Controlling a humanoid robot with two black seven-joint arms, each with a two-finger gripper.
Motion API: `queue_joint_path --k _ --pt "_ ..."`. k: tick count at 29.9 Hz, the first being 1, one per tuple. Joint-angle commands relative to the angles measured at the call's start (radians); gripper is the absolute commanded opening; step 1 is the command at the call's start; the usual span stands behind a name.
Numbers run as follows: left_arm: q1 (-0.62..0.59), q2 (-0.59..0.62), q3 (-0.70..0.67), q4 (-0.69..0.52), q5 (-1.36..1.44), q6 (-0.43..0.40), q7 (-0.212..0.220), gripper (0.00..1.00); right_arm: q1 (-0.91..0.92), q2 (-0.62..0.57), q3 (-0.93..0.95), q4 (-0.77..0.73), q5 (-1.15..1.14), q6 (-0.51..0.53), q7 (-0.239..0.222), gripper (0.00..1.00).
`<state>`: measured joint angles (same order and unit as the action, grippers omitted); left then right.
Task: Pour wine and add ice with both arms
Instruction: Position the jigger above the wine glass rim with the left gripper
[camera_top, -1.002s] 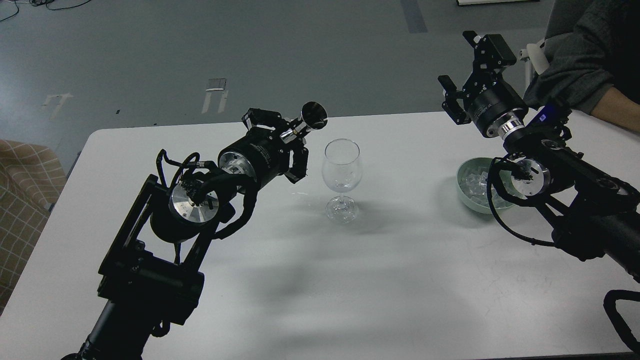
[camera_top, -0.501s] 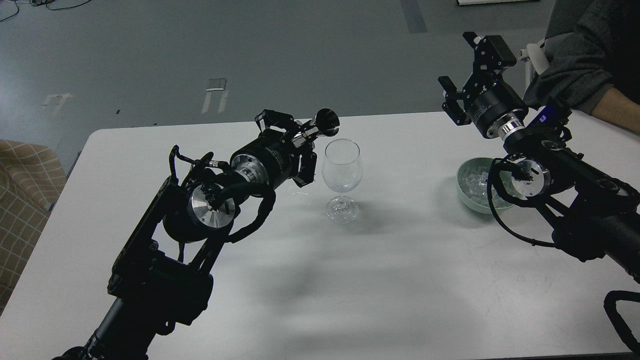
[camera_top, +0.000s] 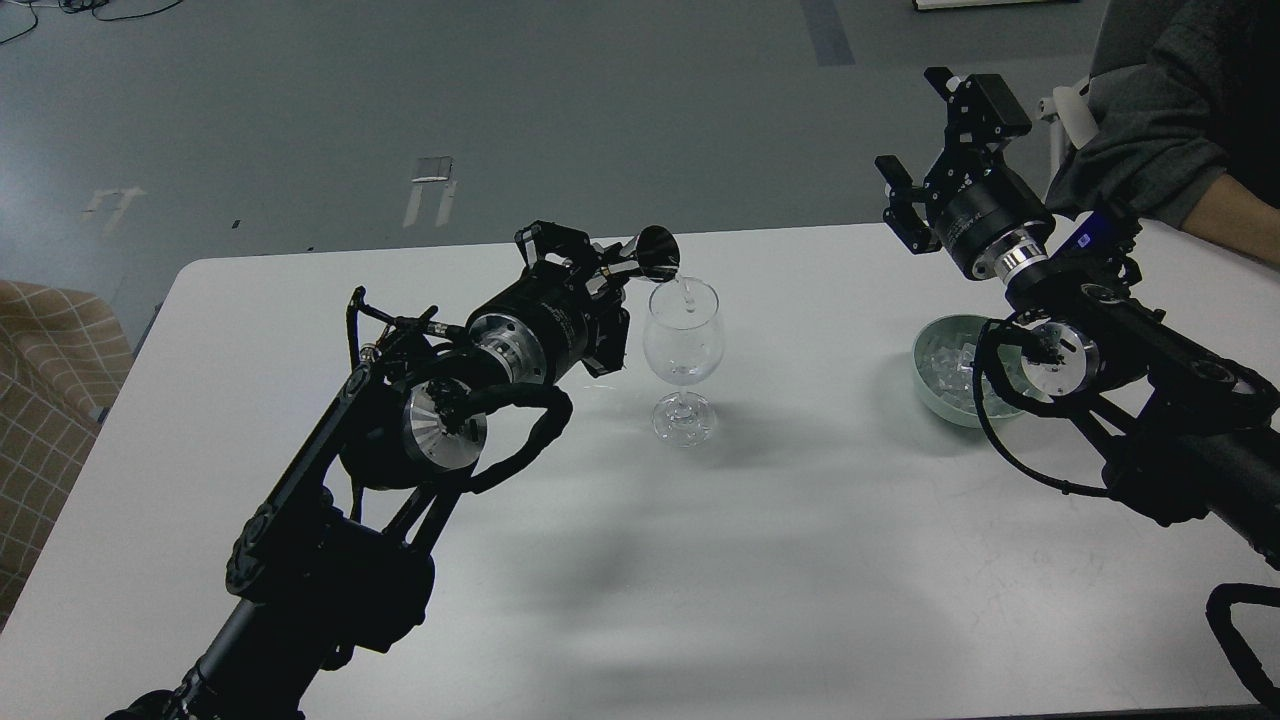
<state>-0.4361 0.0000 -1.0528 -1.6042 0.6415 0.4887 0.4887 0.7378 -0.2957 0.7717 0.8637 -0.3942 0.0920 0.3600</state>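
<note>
A clear stemmed glass (camera_top: 683, 340) stands upright at the middle of the white table (camera_top: 760, 560). My left gripper (camera_top: 590, 275) is shut on a small shiny metal measuring cup (camera_top: 652, 252), tilted with its mouth over the glass's rim. A thin clear stream of wine (camera_top: 688, 296) falls into the glass, and a little clear liquid sits in the bowl of the glass. My right gripper (camera_top: 935, 135) is open and empty, raised above and behind a pale green bowl (camera_top: 935, 385) that holds several clear ice cubes (camera_top: 950, 360).
A person's grey-sleeved arm (camera_top: 1160, 130) rests at the table's far right corner, close behind my right arm. A checked cloth seat (camera_top: 45, 380) stands off the table's left edge. My right arm partly covers the green bowl.
My left arm has moved right and tipped the metal cup over the glass's rim; liquid now runs out. The right arm has barely moved.
</note>
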Motion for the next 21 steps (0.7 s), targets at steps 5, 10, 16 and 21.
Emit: queue_joint_path --k 5,10,16,21 --pt "-0.012 0.000 0.019 0.000 0.055 0.000 0.000 0.04 -0.001 0.000 0.000 0.000 0.000 0.000 0.000 1.00" --pt "-0.012 0.000 0.024 0.000 0.099 0.000 0.000 0.04 -0.002 0.000 0.000 0.000 0.000 0.000 0.000 1.00" --pt "-0.012 0.000 0.048 0.000 0.164 0.000 0.000 0.04 -0.003 0.001 0.000 0.000 0.000 0.000 0.000 1.00" --pt "-0.013 0.000 0.066 0.000 0.197 0.000 0.000 0.04 -0.003 0.000 0.000 0.000 0.000 0.000 0.000 1.00"
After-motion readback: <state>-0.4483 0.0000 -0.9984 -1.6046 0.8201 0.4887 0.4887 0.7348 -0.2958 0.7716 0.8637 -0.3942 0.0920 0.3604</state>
